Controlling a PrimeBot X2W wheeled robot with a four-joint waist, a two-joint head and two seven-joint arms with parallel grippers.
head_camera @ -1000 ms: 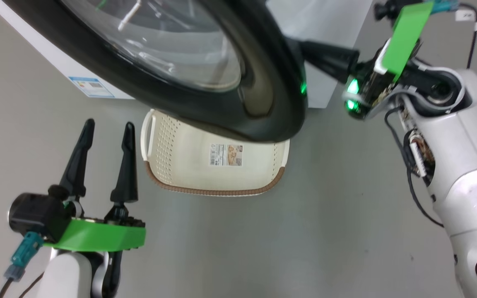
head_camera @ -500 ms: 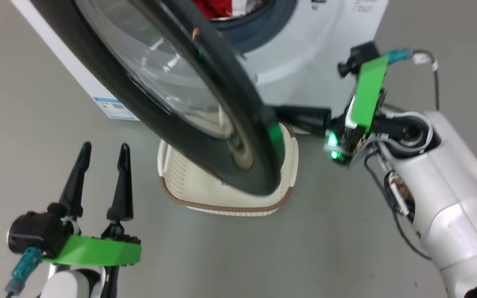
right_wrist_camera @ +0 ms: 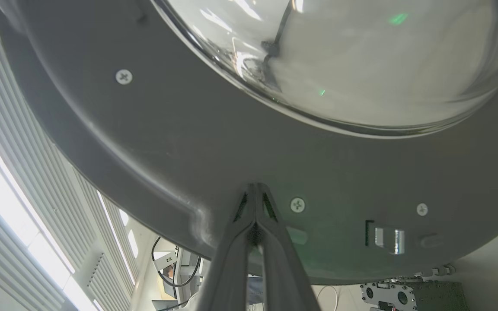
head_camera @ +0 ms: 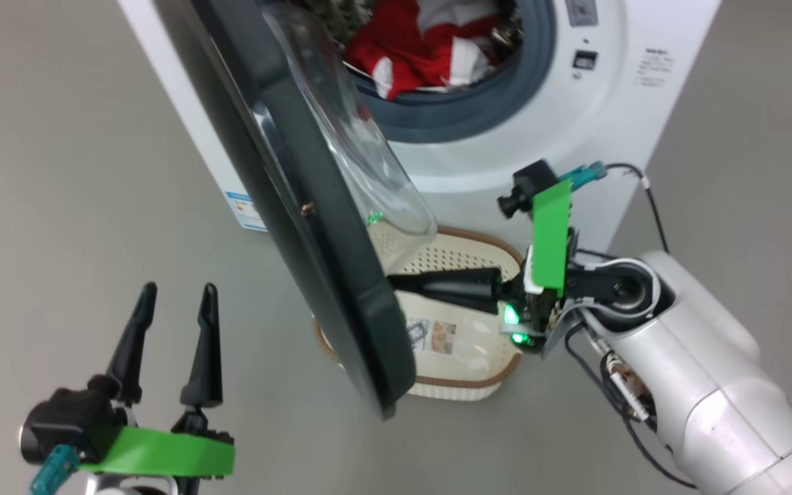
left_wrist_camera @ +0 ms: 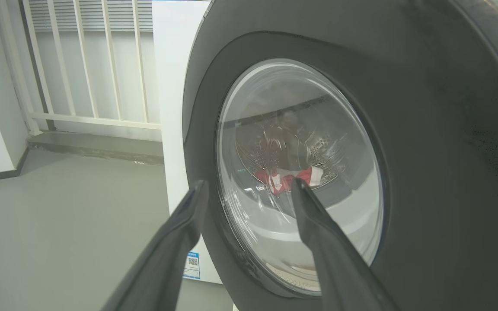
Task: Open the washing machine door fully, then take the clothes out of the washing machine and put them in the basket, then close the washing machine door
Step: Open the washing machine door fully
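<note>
The washing machine door (head_camera: 313, 227) stands wider open than before; the right gripper (right_wrist_camera: 255, 186), fingers pressed together, seems to touch its inner face. The left gripper (head_camera: 179, 290) is spread, empty. The clothes (head_camera: 430, 48) lie inside the washing machine (head_camera: 602, 124).

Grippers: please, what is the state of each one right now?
Left gripper: open, holding nothing.
Right gripper: closed, holding nothing; its tips are at the inner face of the washing machine door.
</note>
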